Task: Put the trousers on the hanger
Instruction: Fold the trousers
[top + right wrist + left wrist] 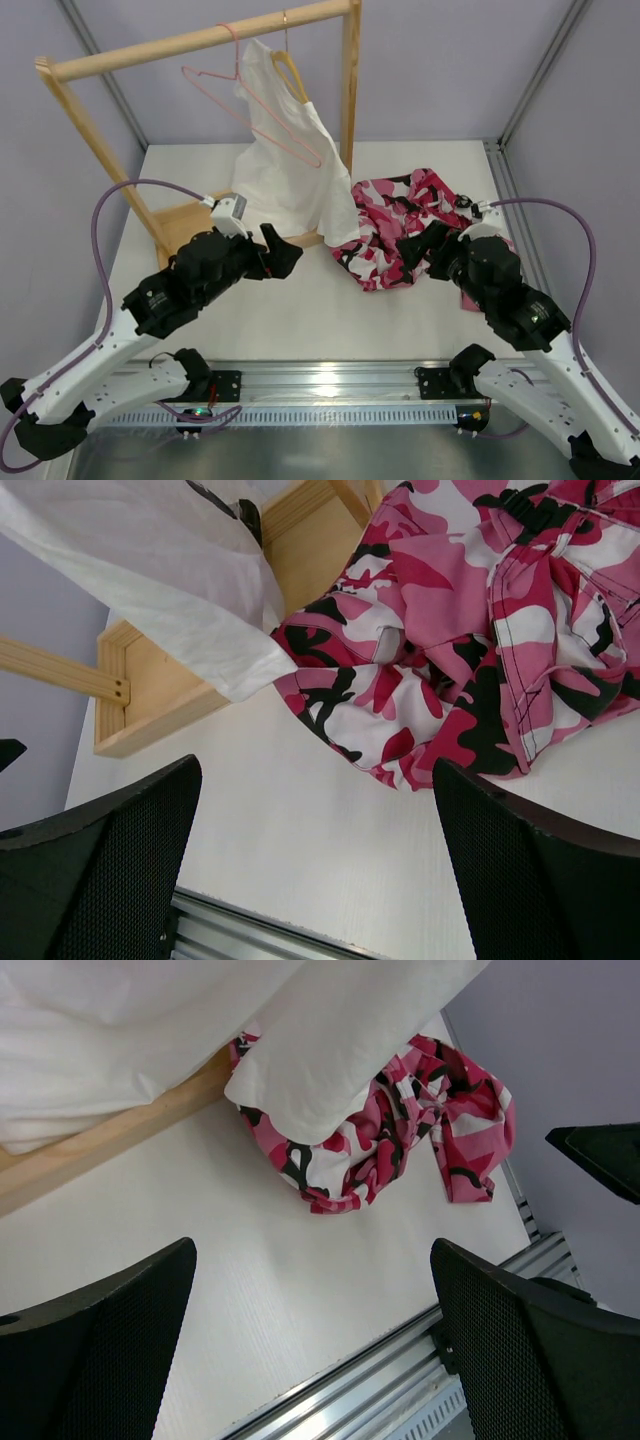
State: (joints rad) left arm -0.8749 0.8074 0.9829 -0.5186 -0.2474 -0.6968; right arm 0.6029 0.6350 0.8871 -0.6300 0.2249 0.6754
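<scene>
The crumpled pink, white and black camouflage cloth trousers (400, 225) lie heaped on the white tabletop (300, 320), just beside the hanging plain white garment (285, 170). The thin pink wire hanger (250, 118) hangs from the wooden rail (200, 40). The left fingers (268, 238) and right fingers (412, 245) are spread wide and hold nothing. It is better to pinch the stitched waistband than a loose fold, because limp cloth probably slips on slick wire.

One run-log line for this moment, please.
stage: before grasp | left hand: open, empty | right hand: open, empty, near trousers | trousers: crumpled on table | hanger: hanging on rail, bare
</scene>
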